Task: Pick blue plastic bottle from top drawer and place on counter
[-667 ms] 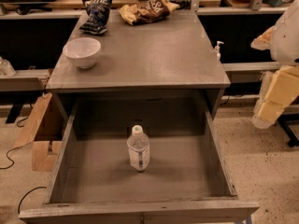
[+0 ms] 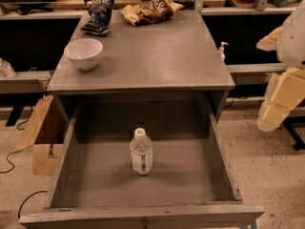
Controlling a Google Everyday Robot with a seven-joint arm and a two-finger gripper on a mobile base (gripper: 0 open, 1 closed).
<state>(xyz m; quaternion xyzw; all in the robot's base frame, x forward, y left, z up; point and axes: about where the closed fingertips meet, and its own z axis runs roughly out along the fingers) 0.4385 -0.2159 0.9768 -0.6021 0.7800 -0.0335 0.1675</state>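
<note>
The blue plastic bottle (image 2: 141,152) stands upright in the middle of the open top drawer (image 2: 190,175). It is clear, with a white cap and a pale label band. The grey counter (image 2: 157,56) lies above and behind the drawer. My gripper (image 2: 280,99) is at the right edge of the camera view, on the white and cream arm. It hangs beside the cabinet, outside the drawer and well to the right of the bottle. It holds nothing that I can see.
A white bowl (image 2: 84,53) sits at the counter's left. Two chip bags (image 2: 99,15) (image 2: 151,9) lie at its back edge. A small white pump dispenser (image 2: 221,49) stands behind the right corner. Cardboard (image 2: 40,137) leans on the floor at the left.
</note>
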